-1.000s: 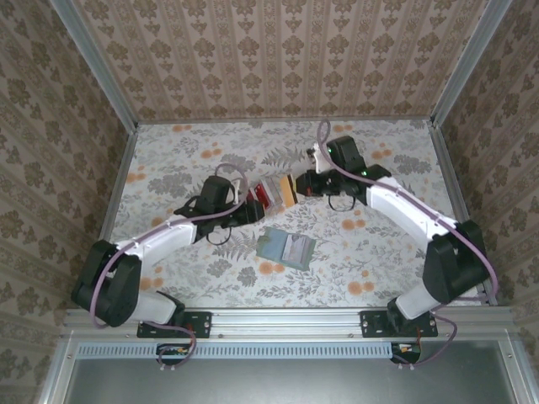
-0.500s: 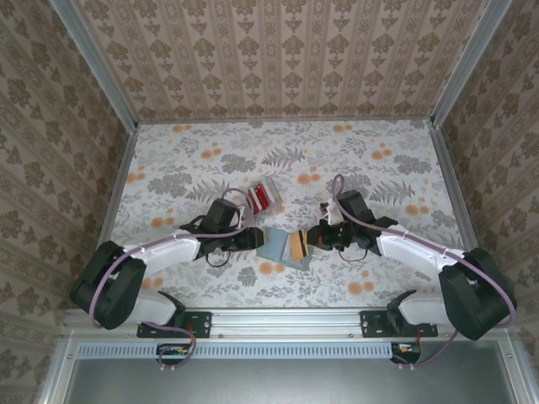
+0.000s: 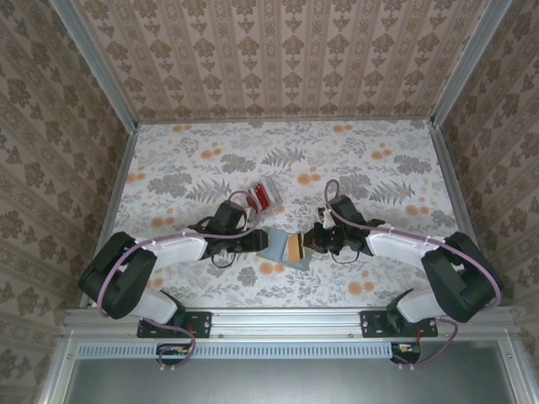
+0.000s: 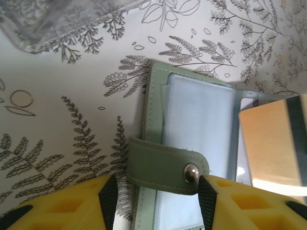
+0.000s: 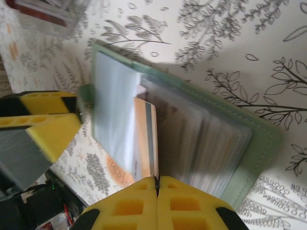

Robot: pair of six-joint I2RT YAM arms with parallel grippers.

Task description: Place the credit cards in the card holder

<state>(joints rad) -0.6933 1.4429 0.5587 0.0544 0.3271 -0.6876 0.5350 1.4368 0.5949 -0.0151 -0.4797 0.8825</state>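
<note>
Both arms have closed in on the card holder [image 3: 274, 241] near the table's [image 3: 194, 160] front edge, and the right gripper [image 5: 157, 184] has brought a credit card [image 5: 144, 139] down from beside the clear card box [image 3: 265, 195]. Its fingers are pinched on the card's near edge, the far end lying among the open sleeves. The left gripper [image 4: 157, 191] stands apart, straddling the snap strap [image 4: 163, 165]. Floral tabletop stretches behind and to both sides.
</note>
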